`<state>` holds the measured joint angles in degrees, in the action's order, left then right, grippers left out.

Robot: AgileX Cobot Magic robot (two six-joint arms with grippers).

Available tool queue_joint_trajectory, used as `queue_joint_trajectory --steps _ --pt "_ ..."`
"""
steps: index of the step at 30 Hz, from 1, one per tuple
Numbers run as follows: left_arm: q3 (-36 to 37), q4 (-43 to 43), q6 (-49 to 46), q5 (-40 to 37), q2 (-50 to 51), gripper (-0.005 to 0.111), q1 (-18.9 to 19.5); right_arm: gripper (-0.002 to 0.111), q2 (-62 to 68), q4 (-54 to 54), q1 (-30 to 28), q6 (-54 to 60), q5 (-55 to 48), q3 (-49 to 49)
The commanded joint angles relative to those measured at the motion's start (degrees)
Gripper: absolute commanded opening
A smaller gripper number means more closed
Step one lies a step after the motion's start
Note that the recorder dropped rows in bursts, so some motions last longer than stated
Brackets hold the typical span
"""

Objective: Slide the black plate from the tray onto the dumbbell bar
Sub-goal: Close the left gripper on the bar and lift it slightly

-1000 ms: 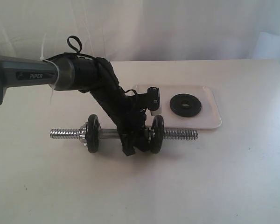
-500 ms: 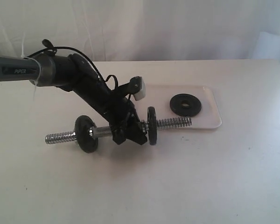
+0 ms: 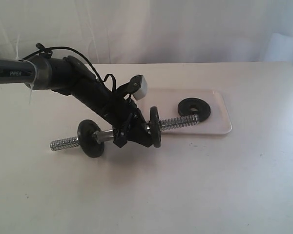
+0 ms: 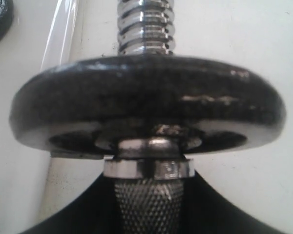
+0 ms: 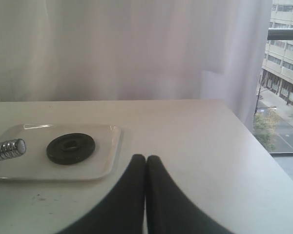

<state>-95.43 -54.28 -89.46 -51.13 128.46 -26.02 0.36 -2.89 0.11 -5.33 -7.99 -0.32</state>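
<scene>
Left tool gripping dumbbell bar, right tool closed; black plate on tray

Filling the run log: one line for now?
left pincer: shut on dumbbell bar | right pincer: shut, empty | black plate: on tray

A matte white table runs back to a pale, softly pleated curtain that glows with daylight from behind. In the right wrist view the curtain ends beside a window, through which a multi-storey building and a tree-lined street show below.
</scene>
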Motion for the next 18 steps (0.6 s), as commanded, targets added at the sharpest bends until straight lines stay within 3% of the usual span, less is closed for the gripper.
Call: queue_joint_trajectory --steps 1,10,18 --pt "0.0 -6.6 -2.2 -2.9 -0.5 0.0 -0.2 0.0 -0.4 0.5 -0.1 -2.8 1.8 0.3" --pt "0.0 -6.5 -2.2 -2.9 -0.5 0.0 -0.2 0.0 -0.4 2.4 -0.1 -13.5 3.7 -2.4" --pt "0.0 -6.1 -2.2 -2.4 -0.5 0.0 -0.2 0.0 5.0 3.5 -0.1 -17.4 -8.6 -20.9"
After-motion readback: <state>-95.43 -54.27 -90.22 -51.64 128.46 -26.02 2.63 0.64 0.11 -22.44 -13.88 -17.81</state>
